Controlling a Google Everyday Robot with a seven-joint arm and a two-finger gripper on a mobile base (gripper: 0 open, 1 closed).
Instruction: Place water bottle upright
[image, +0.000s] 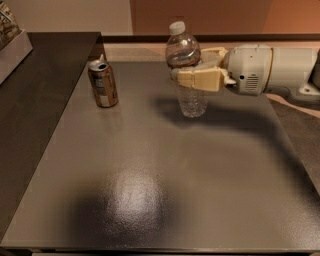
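Water bottle (191, 100), small, clear and crinkled, with a white cap and a red-edged label band, is held nearly upright in the gripper (190, 66), whose fingers clamp its middle. Its base reaches below them, at or just above the table (150, 200). It looks empty, so probably light, thin-walled, slippery and easily crushed. The banded middle seems the firmest hold.

- Water bottle (183, 50): small, clear, crinkled plastic, closed with 1 white cap (176, 27).
- Nearly upright in the upper middle of the frame, cap end leaning slightly left.
- Base down at the grey table (150, 165); cannot tell whether touching it.
- Clamped around the middle by the gripper (190, 67), reaching in from the right edge of the frame, 2 tan fingers (200, 79) pressed against front and back.
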